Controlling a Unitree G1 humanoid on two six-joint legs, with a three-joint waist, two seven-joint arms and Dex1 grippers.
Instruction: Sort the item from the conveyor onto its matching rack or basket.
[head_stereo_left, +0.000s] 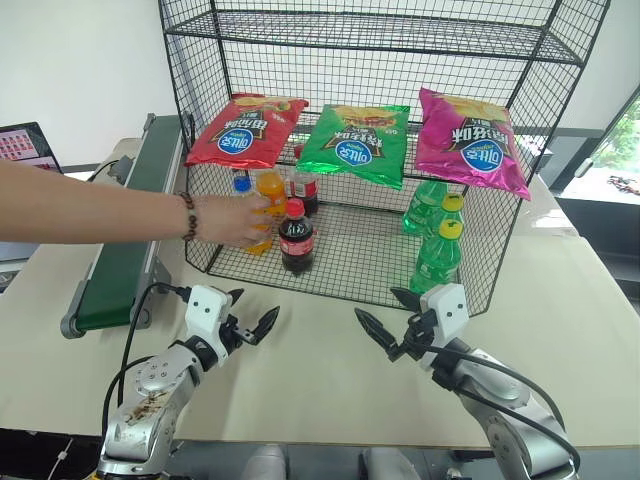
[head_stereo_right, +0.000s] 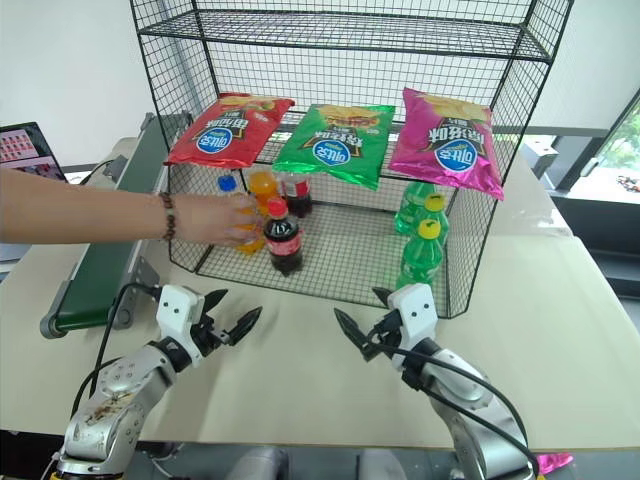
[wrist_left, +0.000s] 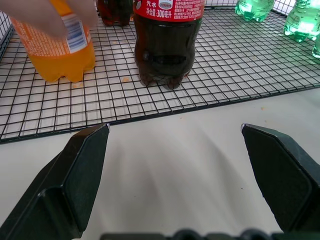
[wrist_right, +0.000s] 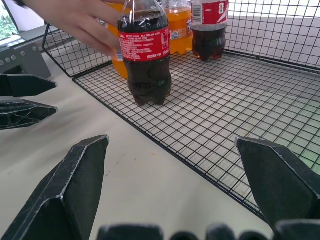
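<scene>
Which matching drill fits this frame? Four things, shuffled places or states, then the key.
Things:
1. front cola bottle
2. green bottles
3. orange soda bottle
4. left end effector

Places or states:
A. gripped by a person's hand inside the basket
B. open, nothing between its fingers, over the table in front of the basket
C. standing free near the basket's front edge, red cap
D. grouped at the robot's right end of the basket, yellow caps

Pairs: 1-C, 2-D, 3-A, 4-B
</scene>
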